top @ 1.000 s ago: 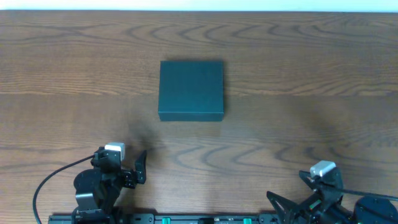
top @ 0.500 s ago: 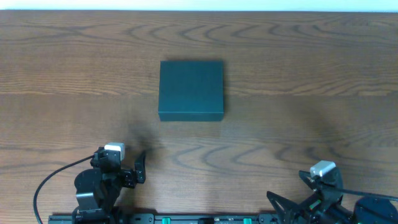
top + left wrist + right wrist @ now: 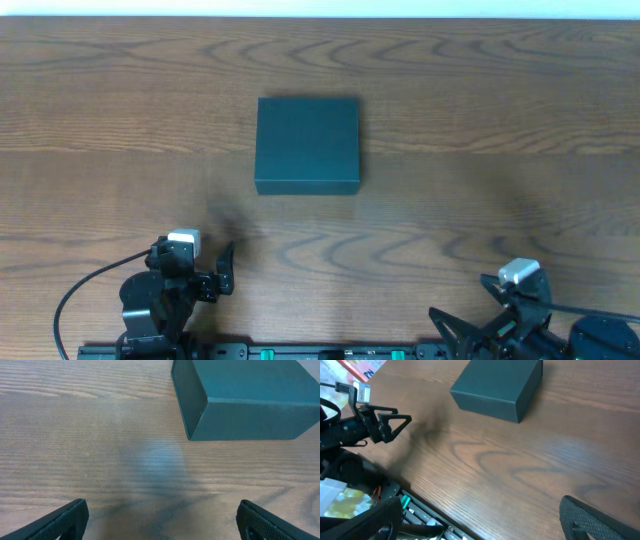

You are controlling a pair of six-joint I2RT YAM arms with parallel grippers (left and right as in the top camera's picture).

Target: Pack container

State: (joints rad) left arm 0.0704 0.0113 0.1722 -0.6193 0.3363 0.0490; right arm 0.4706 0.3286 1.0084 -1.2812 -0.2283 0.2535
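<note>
Container [image 3: 307, 143] lid closed, flat on surface [image 3: 500, 150]. Left hand [image 3: 162, 519] and right hand [image 3: 480, 520] both spread wide, empty, well apart from container.

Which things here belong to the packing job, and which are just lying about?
Job: container, lid shut; left gripper and right gripper, both open and empty.
Lying about: colourful printed packaging past the table edge, too cropped to identify.
</note>
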